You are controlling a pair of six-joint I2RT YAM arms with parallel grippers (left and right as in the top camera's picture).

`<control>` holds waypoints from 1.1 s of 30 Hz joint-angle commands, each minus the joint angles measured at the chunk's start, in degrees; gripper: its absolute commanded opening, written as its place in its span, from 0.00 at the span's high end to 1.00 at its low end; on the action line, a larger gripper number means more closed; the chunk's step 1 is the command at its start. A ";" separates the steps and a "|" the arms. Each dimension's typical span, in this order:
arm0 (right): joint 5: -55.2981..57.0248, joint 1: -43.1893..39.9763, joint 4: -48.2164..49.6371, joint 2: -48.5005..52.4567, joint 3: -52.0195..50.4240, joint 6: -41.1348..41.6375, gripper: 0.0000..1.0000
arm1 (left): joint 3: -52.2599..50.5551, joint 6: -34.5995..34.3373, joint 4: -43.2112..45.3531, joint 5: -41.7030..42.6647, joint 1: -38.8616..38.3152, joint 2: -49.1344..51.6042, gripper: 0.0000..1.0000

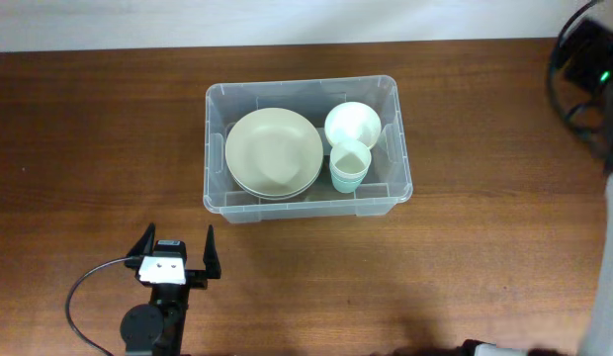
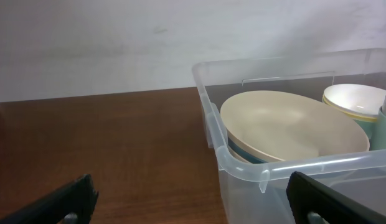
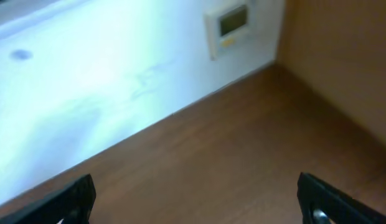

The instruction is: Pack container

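Observation:
The clear rectangular container (image 1: 219, 148) stands in the middle of the table. Inside it lie stacked beige plates (image 1: 274, 151), a white bowl (image 1: 352, 123) and pale green cups (image 1: 350, 165). My left gripper (image 1: 176, 250) is open and empty, near the front edge, left of and below the container. In the left wrist view the container (image 2: 243, 163) fills the right side with the plates (image 2: 292, 124) and the bowl (image 2: 355, 99) in it; the open jaws (image 2: 193, 205) frame bare table. My right gripper (image 3: 196, 202) is open and empty over bare wood, at the top right edge of the overhead view.
The wooden table (image 1: 89, 129) spreads around the container. The right arm's cables and body (image 1: 593, 69) sit at the far right edge. A white wall with a small wall panel (image 3: 233, 25) shows in the right wrist view.

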 commanded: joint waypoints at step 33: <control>-15.43 12.52 45.59 -81.18 -90.09 -14.58 0.01 | -0.13 -0.33 -0.50 -0.59 0.35 -0.55 0.01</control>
